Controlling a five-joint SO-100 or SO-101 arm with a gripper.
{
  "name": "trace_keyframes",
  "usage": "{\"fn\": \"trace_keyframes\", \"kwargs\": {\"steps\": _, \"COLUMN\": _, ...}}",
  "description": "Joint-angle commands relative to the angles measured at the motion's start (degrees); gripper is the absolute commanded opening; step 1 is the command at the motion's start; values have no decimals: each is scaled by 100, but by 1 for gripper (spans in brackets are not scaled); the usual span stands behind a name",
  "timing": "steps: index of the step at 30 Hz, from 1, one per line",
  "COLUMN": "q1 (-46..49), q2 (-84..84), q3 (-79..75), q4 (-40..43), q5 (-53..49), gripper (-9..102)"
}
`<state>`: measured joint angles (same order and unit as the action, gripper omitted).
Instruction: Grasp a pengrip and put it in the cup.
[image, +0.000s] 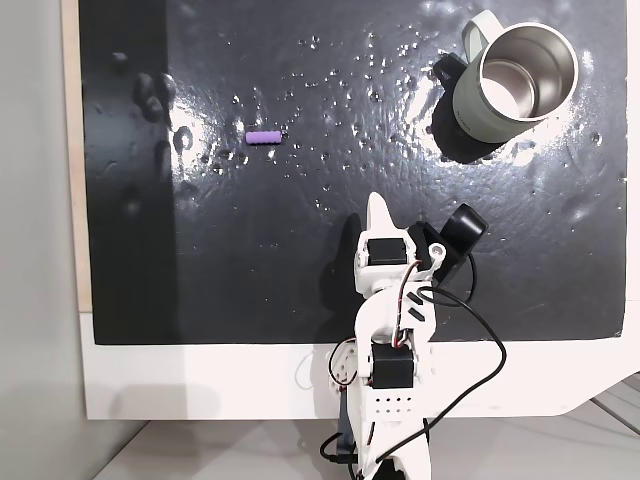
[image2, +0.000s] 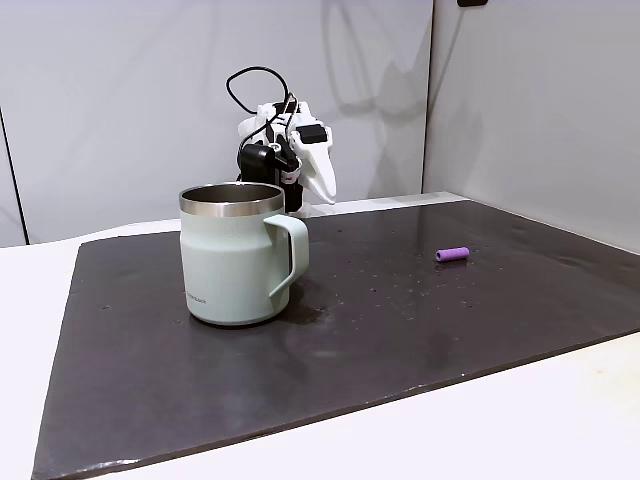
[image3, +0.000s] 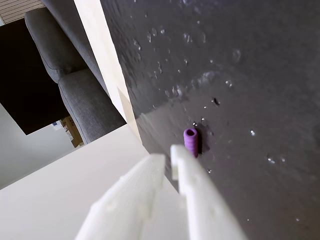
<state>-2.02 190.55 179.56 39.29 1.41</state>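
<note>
The pengrip (image: 265, 137) is a tiny purple tube lying on its side on the black mat, left of centre in a fixed view. It also shows as the pengrip (image2: 452, 255) at the right of the mat and the pengrip (image3: 190, 141) just beyond my fingertips in the wrist view. The sage-green cup (image: 515, 85) stands upright at the far right corner, steel inside and empty; the cup (image2: 240, 260) has its handle turned towards the purple tube. My white gripper (image: 378, 207) is folded back near the arm's base, well short of both. The gripper (image3: 167, 153) is shut on nothing.
Small water droplets (image: 330, 70) dot the black mat (image: 300, 260). The mat lies on a white table (image: 200, 385), with a wooden strip (image: 70, 150) along its left side. A grey sofa (image3: 75, 85) stands past the table edge in the wrist view.
</note>
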Motion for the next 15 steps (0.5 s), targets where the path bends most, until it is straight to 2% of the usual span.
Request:
{"fn": "trace_keyframes", "kwargs": {"steps": 1, "q1": -237, "q2": 70, "q3": 316, "q4": -308, "q5": -202, "gripper": 0}}
{"fn": "trace_keyframes", "kwargs": {"steps": 15, "q1": -237, "q2": 70, "q3": 35, "q4": -220, "q5": -88, "gripper": 0}}
